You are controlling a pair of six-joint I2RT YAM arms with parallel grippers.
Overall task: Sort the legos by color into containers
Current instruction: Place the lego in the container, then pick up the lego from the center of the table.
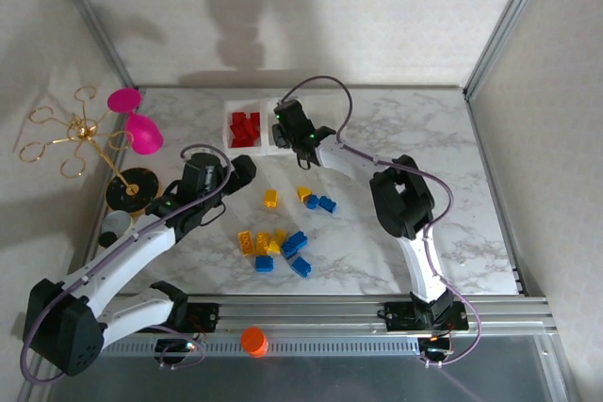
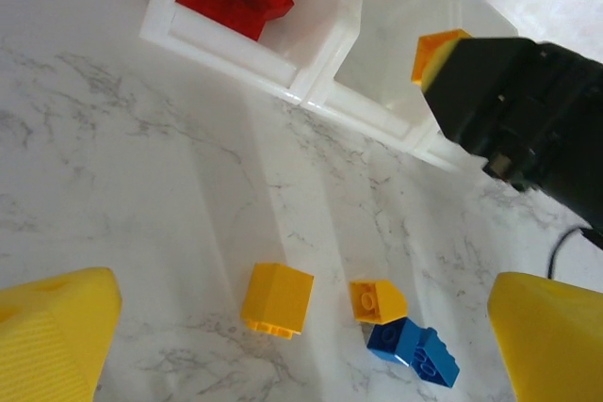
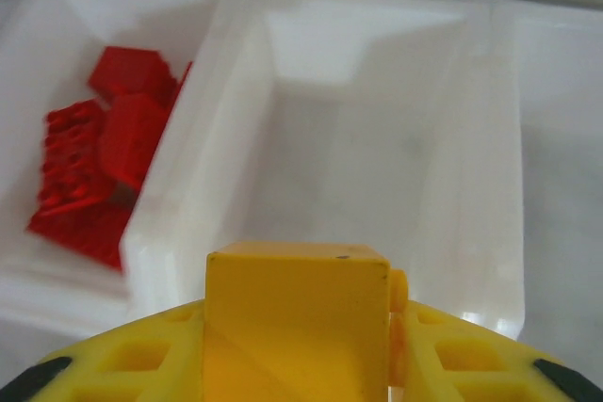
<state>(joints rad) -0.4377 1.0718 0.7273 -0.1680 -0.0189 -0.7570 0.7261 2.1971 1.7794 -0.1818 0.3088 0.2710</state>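
Observation:
Three joined clear bins stand at the back. The left bin (image 1: 247, 127) holds red legos (image 3: 99, 162). My right gripper (image 1: 283, 125) hovers over the middle bin (image 3: 358, 157), shut on a yellow lego (image 3: 297, 322); the same brick (image 2: 435, 52) pokes out of its black body in the left wrist view. My left gripper (image 1: 243, 171) is open above the table, with its yellow fingers (image 2: 52, 331) wide apart. Below it lie two yellow legos (image 2: 276, 299) (image 2: 377, 301) and a blue pair (image 2: 415, 350). A mixed pile of yellow and blue legos (image 1: 275, 247) lies nearer the front.
A pink goblet (image 1: 141, 129) and a gold wire stand (image 1: 80, 129) on a black base (image 1: 132, 190) are at the left. An orange cap (image 1: 253, 340) rests on the front rail. Metal frame posts run up both sides.

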